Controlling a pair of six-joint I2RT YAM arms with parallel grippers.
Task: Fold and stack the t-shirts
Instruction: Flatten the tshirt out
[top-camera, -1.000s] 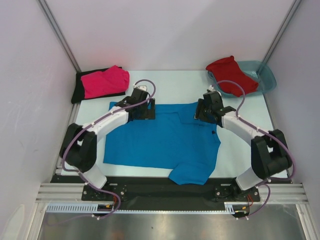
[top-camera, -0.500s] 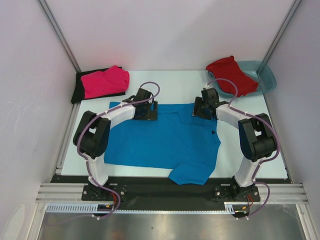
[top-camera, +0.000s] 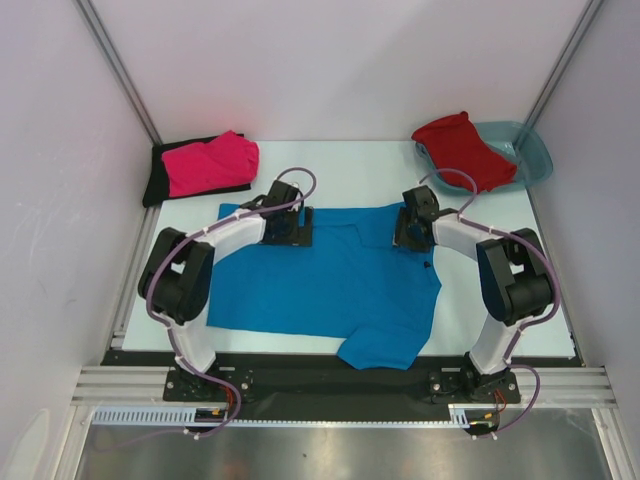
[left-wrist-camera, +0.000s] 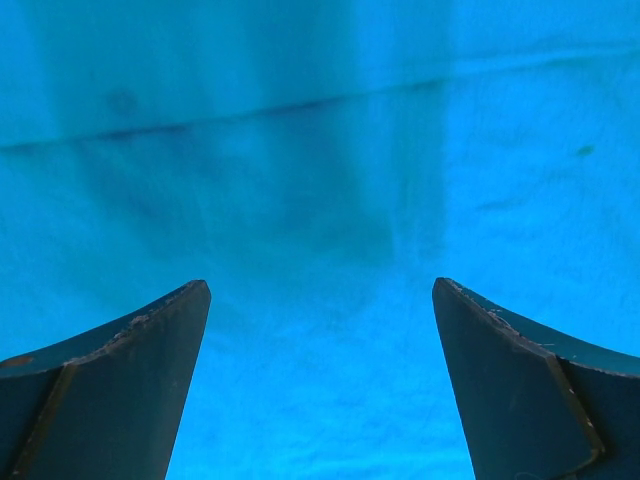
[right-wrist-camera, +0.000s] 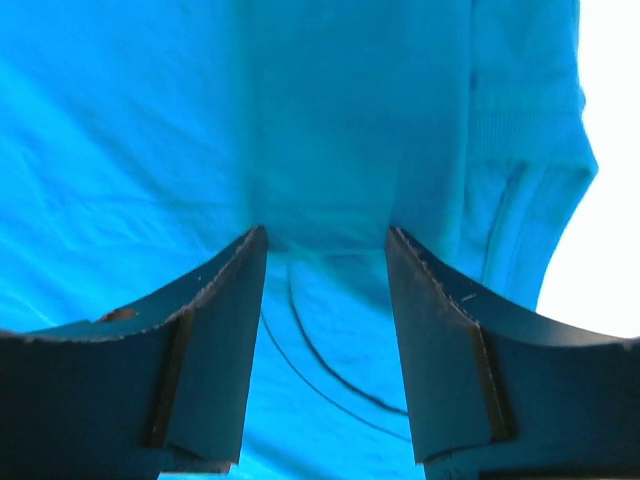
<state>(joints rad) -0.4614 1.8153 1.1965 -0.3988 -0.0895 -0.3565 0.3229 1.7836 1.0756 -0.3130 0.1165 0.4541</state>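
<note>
The bright blue t-shirt (top-camera: 320, 280) lies spread on the table, one sleeve sticking out at the front. My left gripper (top-camera: 288, 226) is down at its far edge on the left; in the left wrist view its jaws stand wide open (left-wrist-camera: 320, 290) right above the blue cloth (left-wrist-camera: 320, 150). My right gripper (top-camera: 408, 230) is down at the far edge on the right; its jaws are open (right-wrist-camera: 325, 235) with blue cloth (right-wrist-camera: 330, 120) between and ahead of them, a wrinkle showing. A hot pink shirt (top-camera: 208, 163) lies on a black shirt (top-camera: 156, 180) at the back left. A red shirt (top-camera: 462, 148) lies over the tub.
A translucent teal tub (top-camera: 525, 150) stands at the back right corner. Metal frame posts and white walls close in the back and sides. White table surface (top-camera: 350, 170) shows behind the blue shirt, and at the right edge of the right wrist view (right-wrist-camera: 610, 200).
Both arms have lowered their grippers onto the far edge of the blue shirt, elbows dropping. The right gripper has shifted slightly toward the front. The shirt has not moved.
</note>
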